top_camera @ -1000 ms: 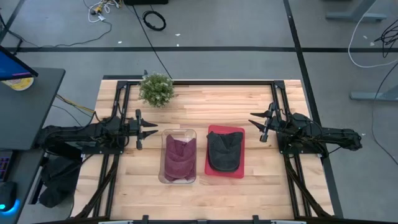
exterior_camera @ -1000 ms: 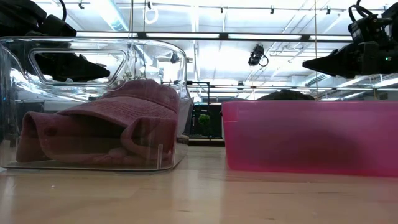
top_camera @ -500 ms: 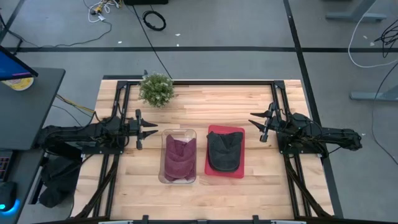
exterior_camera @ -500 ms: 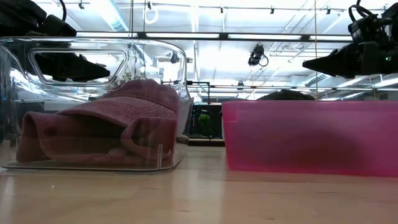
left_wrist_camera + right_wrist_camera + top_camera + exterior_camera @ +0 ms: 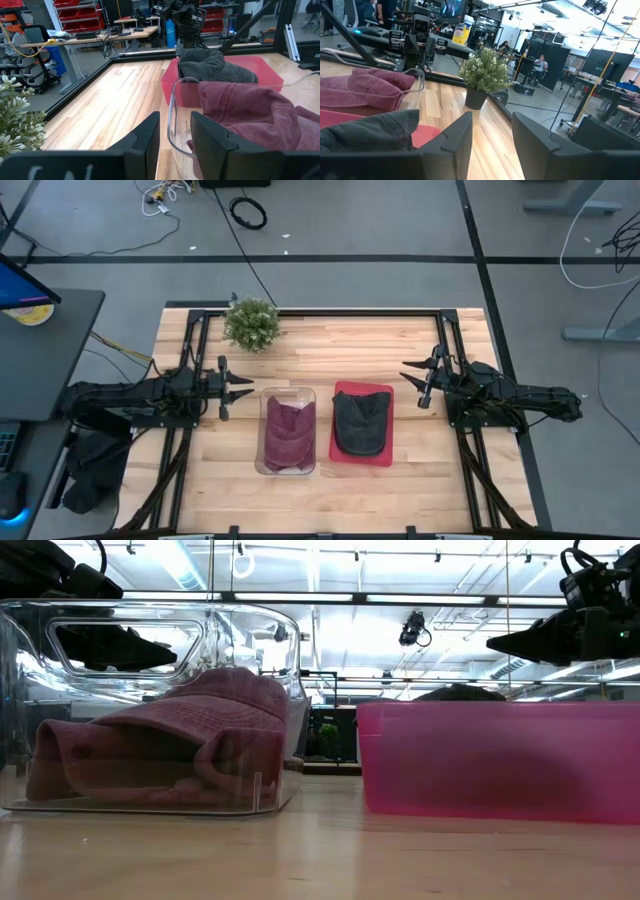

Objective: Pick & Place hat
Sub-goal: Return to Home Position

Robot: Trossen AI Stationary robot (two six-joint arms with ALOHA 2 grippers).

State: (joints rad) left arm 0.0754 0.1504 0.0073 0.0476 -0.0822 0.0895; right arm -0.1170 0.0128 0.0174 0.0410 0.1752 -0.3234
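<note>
**A:** Where is the black cap (image 5: 361, 423)?

**B:** It lies inside the red bin (image 5: 360, 461). Seen from overhead, with 12 o'clock at the far edge, the bin sits on the bench (image 5: 420, 480) just to the 3 o'clock side of its middle. From bench height only the top of the cap's crown shows above the bin's rim.

**A:** What is next to it?

**B:** A clear bin (image 5: 287, 391) stands at 9 o'clock of the red one, close beside it, with a narrow strip of wood showing between them. A maroon cap (image 5: 289, 435) lies crumpled inside and fills most of the floor of the bin.

**A:** And the two arms?

**B:** The left pincer (image 5: 245, 387) hangs above the bench at 9 o'clock of the clear bin, near its far corner, and points toward 3 o'clock. Its wrist view shows the two fingers spread, with a gap between them and nothing held. The right pincer (image 5: 408, 372) hangs at 2 o'clock of the red bin and points toward 9 o'clock. It too is spread and holds nothing. Both ride higher than the bin rims and touch neither bin.

**A:** Is anything else on the bench?

**B:** A small potted plant (image 5: 251, 323) stands near the 11 o'clock corner, well apart from both bins.
</note>
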